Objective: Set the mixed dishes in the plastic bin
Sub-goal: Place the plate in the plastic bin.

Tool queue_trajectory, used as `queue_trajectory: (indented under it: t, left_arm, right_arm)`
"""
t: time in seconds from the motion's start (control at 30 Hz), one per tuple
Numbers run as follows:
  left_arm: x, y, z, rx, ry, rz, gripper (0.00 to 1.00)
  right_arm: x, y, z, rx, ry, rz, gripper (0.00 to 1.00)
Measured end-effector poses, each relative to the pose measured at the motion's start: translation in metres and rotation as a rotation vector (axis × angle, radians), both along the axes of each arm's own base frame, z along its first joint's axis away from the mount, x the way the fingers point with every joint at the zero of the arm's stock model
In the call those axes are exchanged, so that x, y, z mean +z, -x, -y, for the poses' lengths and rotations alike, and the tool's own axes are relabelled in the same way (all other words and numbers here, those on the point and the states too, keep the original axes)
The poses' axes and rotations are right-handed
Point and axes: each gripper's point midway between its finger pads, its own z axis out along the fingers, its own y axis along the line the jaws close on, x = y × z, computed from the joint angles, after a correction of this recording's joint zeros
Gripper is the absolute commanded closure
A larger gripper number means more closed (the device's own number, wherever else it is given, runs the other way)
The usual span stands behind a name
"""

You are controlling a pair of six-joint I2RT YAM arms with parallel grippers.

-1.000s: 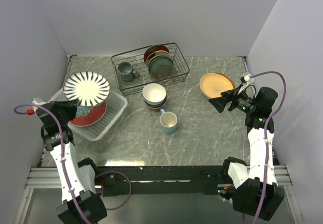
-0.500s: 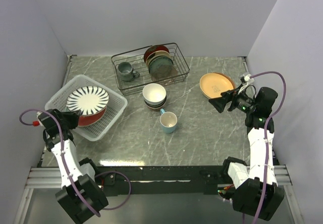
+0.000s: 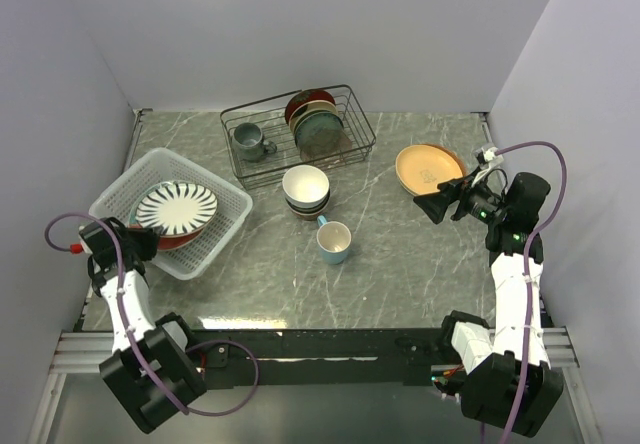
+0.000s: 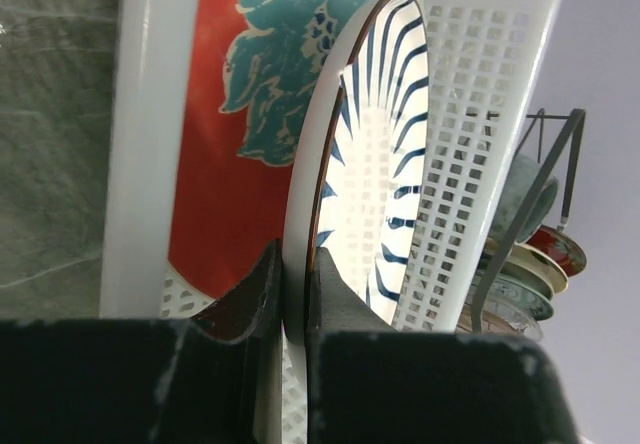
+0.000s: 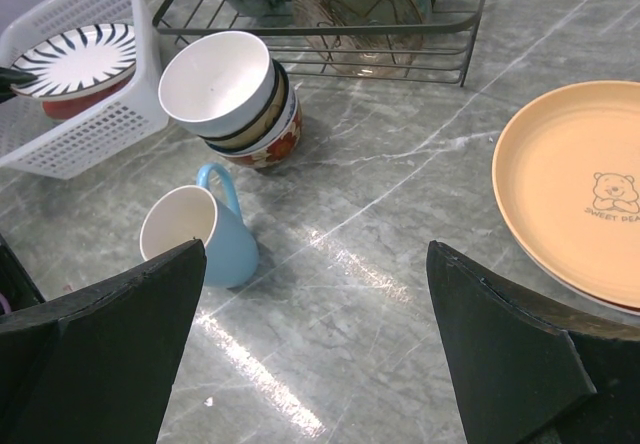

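The white plastic bin [image 3: 222, 236] stands at the left. Inside it the teal-floral red-rimmed plate [image 3: 170, 236] lies flat, and the striped plate [image 3: 177, 207] rests on top, slightly tilted. My left gripper [image 3: 143, 232] is shut on the striped plate's near rim; the left wrist view shows the rim [image 4: 300, 214] pinched between both fingers, over the red plate [image 4: 215, 194]. My right gripper [image 3: 437, 207] hangs open and empty next to the tan plate [image 3: 428, 168]. Stacked bowls [image 3: 306, 190] and a light blue mug [image 3: 334, 241], standing upright, sit mid-table.
A black wire rack [image 3: 300, 134] at the back holds a grey mug [image 3: 248, 142] and upright plates [image 3: 315, 119]. Walls close in on the left, right and back. In the right wrist view the mug [image 5: 200, 234] lies left of bare marble.
My left arm has lowered the striped plate from above the bin down onto the red-rimmed plate inside it. The right arm has not moved.
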Motion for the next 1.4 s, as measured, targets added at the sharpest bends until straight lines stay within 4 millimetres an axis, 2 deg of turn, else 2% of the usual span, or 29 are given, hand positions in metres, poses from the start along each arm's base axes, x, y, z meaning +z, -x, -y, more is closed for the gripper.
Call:
queue_trajectory:
  t: [0.1, 0.37, 0.43, 0.73, 0.87, 1.4]
  left_arm:
    - [-0.004, -0.002, -0.002, 0.0, 0.005, -0.008, 0.82]
    - [-0.006, -0.009, -0.007, -0.002, -0.005, 0.0, 0.47]
    - [-0.001, -0.012, -0.009, -0.006, -0.013, 0.023, 0.38]
    - [0.019, -0.024, -0.01, -0.03, -0.036, 0.09, 0.09]
    - [0.02, -0.029, -0.012, -0.036, -0.028, 0.08, 0.07]
    - [0.005, -0.042, -0.026, -0.084, -0.009, -0.065, 0.02]
  right_arm:
    - [0.0, 0.0, 0.0, -0.001, 0.0, -0.002, 0.01]
    - [-0.001, -0.001, 0.003, -0.01, 0.0, -0.005, 0.01]
    - [-0.002, -0.001, 0.003, -0.011, 0.0, -0.006, 0.01]
    - [-0.003, -0.001, 0.004, -0.015, 0.003, -0.008, 0.01]
    - [-0.003, -0.002, 0.005, -0.02, 0.003, -0.009, 0.01]
    - [-0.003, -0.002, 0.008, -0.027, 0.003, -0.009, 0.01]
